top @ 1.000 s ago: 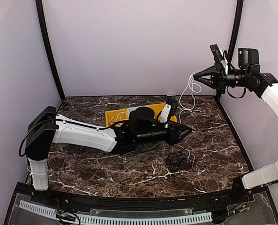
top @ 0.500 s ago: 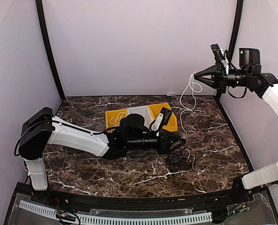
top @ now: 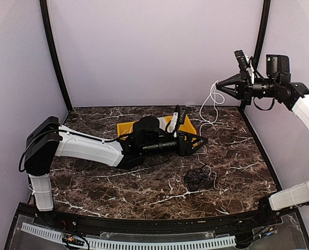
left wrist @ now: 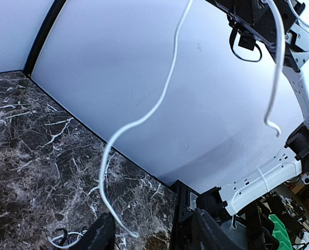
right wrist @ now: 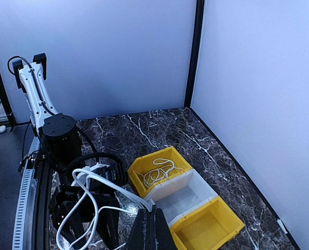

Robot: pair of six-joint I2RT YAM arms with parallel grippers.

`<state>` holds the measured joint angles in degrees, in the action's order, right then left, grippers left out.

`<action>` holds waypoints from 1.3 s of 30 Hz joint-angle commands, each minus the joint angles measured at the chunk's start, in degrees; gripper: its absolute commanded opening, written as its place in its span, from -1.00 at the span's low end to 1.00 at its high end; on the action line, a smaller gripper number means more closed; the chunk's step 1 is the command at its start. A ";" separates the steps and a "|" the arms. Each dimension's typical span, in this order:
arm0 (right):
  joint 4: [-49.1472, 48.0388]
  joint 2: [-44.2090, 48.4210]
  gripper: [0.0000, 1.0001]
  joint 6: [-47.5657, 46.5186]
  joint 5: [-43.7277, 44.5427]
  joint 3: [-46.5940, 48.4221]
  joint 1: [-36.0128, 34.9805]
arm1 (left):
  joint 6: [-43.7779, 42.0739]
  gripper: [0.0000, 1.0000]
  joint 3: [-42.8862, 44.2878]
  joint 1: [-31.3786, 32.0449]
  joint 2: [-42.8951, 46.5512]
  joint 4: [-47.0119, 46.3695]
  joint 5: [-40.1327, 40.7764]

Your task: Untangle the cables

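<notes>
My right gripper [top: 218,86] is raised high at the back right and shut on the white cable [top: 212,101], which hangs in loops down to the table. In the right wrist view the shut fingertips [right wrist: 153,225] pinch that cable [right wrist: 86,187]. My left gripper [top: 199,141] is open and empty, well above the table just left of the hanging cable. In the left wrist view the cable [left wrist: 144,114] dangles before the open fingers [left wrist: 103,234]. A dark tangle of cables [top: 198,178] lies on the table, nearer than the left gripper.
A row of bins stands behind the left arm: a yellow bin [right wrist: 159,169] holding a pale cable, a white bin [right wrist: 188,194], and another yellow bin [right wrist: 209,225]. The bins are partly hidden in the top view [top: 127,128]. Walls enclose the table.
My left gripper dipped toward the dark tangle half a second ago and has now moved back up and away from it. The right gripper and white cable have not moved.
</notes>
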<state>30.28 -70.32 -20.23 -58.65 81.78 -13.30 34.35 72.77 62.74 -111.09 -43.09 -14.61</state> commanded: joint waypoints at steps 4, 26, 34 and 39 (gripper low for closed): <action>-1.57 2.03 -1.00 0.58 0.97 -1.53 -0.32 | 3.44 -0.53 4.91 -2.01 -3.26 -1.97 -2.28; -7.38 2.45 0.53 -8.62 0.86 -27.01 -0.24 | -19.49 -1.00 12.58 -3.14 20.31 21.59 10.49; -11.77 -2.91 0.61 -11.31 7.31 -31.58 -10.02 | -23.83 -1.00 18.97 -3.24 23.24 28.01 13.83; -11.38 -8.96 0.58 -11.48 9.17 -28.37 -15.24 | -25.27 -1.00 23.23 -3.24 23.14 32.20 14.74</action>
<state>21.23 -75.48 -30.85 -51.57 50.78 -25.47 11.99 92.20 59.72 -87.81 -16.78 -1.76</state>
